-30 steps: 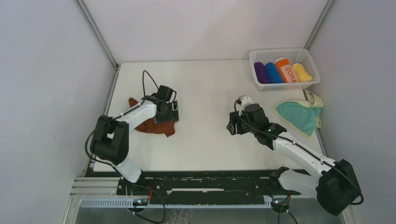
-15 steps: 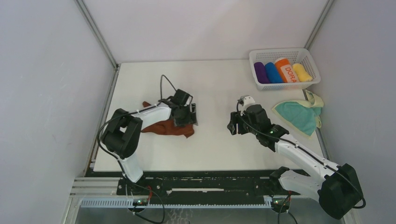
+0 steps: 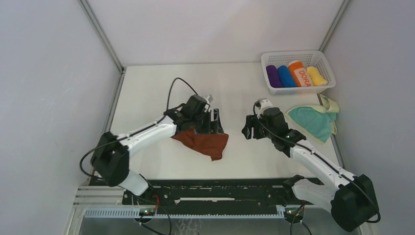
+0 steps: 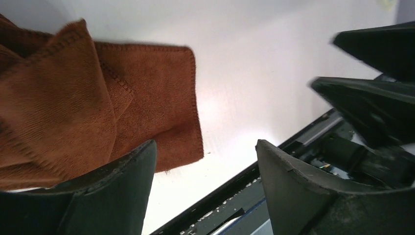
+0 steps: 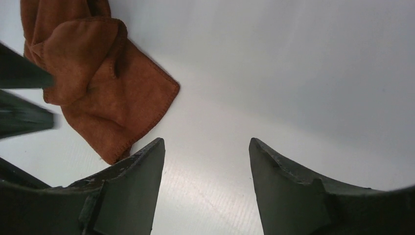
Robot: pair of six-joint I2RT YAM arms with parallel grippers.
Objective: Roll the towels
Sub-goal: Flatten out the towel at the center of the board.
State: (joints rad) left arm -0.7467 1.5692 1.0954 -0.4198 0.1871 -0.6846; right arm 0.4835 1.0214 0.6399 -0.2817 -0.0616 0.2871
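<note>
The rust-brown towel point(image 3: 203, 142) lies crumpled on the table near the middle. It also shows in the left wrist view point(image 4: 73, 112) and the right wrist view point(image 5: 103, 88). My left gripper point(image 3: 214, 122) is open at the towel's far right edge; in its wrist view point(image 4: 205, 161) one finger rests over the cloth and nothing lies between the jaws. My right gripper point(image 3: 248, 129) is open and empty above bare table just right of the towel, as its wrist view point(image 5: 205, 147) shows. The teal towel point(image 3: 313, 122) with its cream side lies flat at the right edge.
A white basket point(image 3: 327, 66) at the back right holds purple, blue, orange "DORA" and yellow rolls. Grey walls enclose the table on three sides. The black rail point(image 3: 220, 188) runs along the near edge.
My left gripper has swept from the table's left side toward the middle, and the rust-brown towel has moved with it. My right gripper has shifted slightly right and back.
</note>
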